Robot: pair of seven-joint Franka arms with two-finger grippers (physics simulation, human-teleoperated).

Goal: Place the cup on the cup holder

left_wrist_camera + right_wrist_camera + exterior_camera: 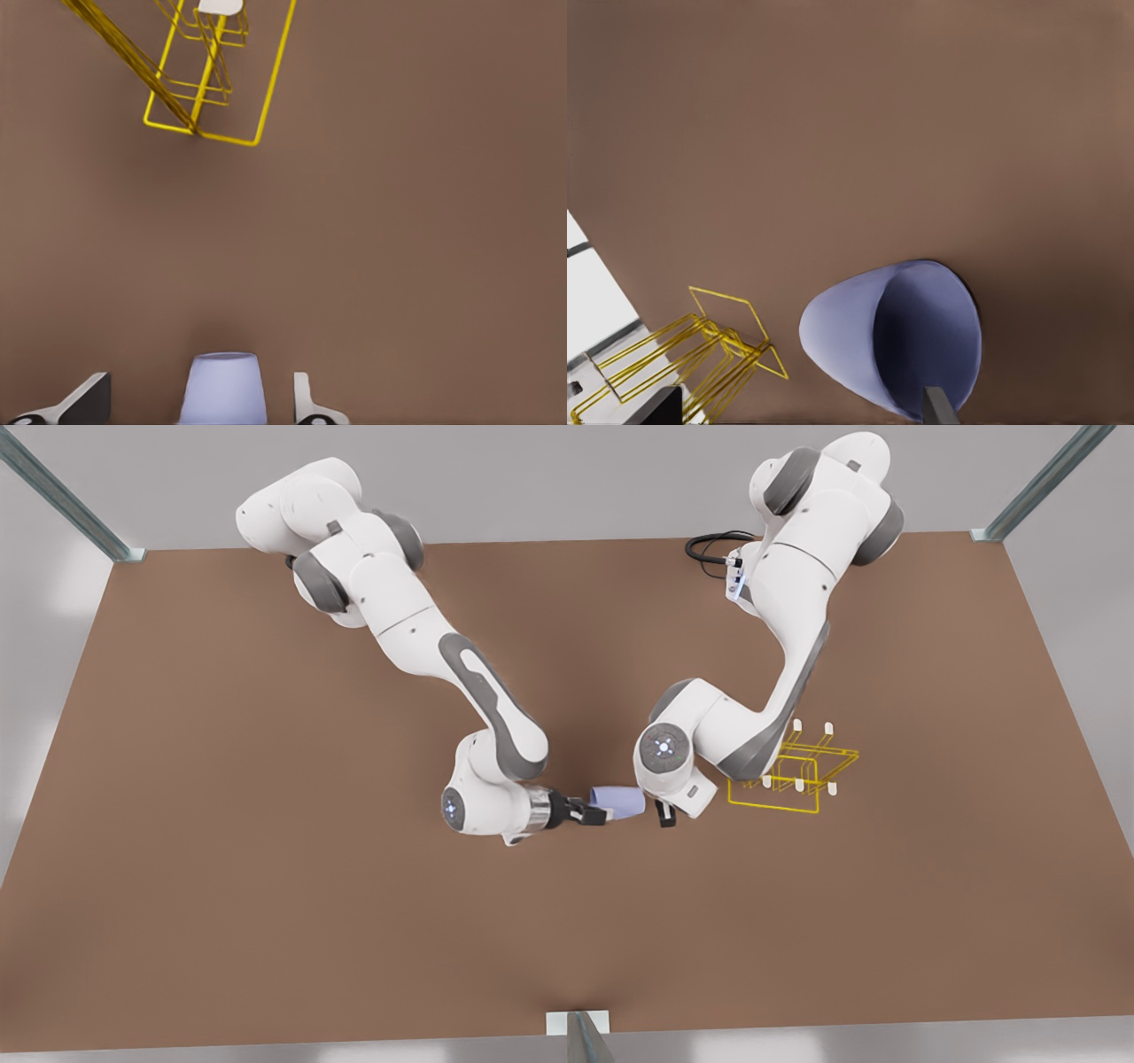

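Note:
The pale lavender-blue cup (618, 802) lies on its side on the brown table, its mouth toward the front view's left. My left gripper (595, 812), on the arm at the front view's left, reaches in level at the cup's open end. In the left wrist view it (202, 397) is open, with the cup (223, 390) between the fingers and a gap on each side. My right gripper (664, 813) points down at the cup's closed end. It (797, 405) is open, with one finger (939, 405) close to the cup (895, 341). The yellow wire cup holder (793, 779) (217, 88) (700, 363) stands just beside the right arm.
The right arm's forearm hangs over the left end of the cup holder in the front view. A black cable (713, 545) loops at that arm's base. Metal frame posts (580, 1036) stand at the table's edges. Bare brown tabletop (266, 868) spreads all around.

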